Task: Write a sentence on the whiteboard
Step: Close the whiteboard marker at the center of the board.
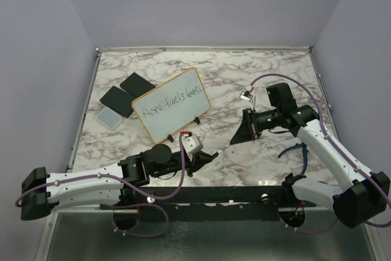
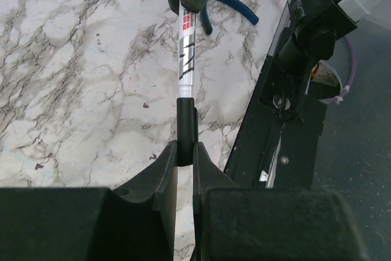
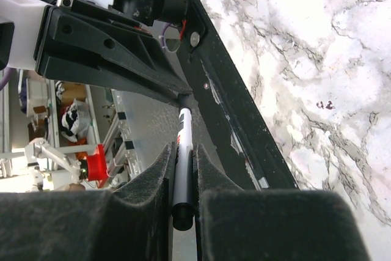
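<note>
- White with a thin yellow-orange frame, the whiteboard (image 1: pixel 176 120) sits on the marble table (image 1: pixel 256 65). It is up and to the left of both grippers and well apart from them.
- One line of dark words, the sentence (image 1: pixel 171 103), runs across the board, so I think the writing is done.
- The left gripper (image 2: pixel 186 148) is pinched tight on the black cap (image 2: pixel 186 126) of the marker (image 2: pixel 186 59).
- The right gripper (image 3: pixel 182 154) is pinched tight on the marker's white body, so the pen hangs between the two hands.
- I think the cap is going on or coming off. I cannot tell which.
- The marker looks light, hard and smooth, so it could slip. It is best held round the middle of its body.
- The board looks thin, light and stiff, and it could slide on its little feet if pushed. It is best held by the frame edge, because touching the white face may smear the words.
</note>
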### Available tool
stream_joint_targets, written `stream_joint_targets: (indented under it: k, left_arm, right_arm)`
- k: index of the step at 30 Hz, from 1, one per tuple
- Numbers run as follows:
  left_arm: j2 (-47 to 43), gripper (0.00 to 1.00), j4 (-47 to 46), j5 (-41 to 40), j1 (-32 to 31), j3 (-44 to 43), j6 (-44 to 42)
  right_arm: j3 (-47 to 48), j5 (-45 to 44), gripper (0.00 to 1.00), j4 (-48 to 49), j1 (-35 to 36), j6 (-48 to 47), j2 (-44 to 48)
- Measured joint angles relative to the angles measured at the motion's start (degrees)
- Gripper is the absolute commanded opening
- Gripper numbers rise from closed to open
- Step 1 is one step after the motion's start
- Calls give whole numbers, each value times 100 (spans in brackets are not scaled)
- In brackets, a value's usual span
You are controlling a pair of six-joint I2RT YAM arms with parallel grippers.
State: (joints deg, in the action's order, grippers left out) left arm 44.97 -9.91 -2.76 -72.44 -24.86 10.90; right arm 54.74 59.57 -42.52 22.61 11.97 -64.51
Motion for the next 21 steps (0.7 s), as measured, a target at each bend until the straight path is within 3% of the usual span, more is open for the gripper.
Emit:
stream_joint_targets:
  k: [21]
  left_arm:
    - [492, 0, -234, -127, -4, 2, -116]
  right_arm:
    - [-389, 70, 1, 393, 20, 72, -170]
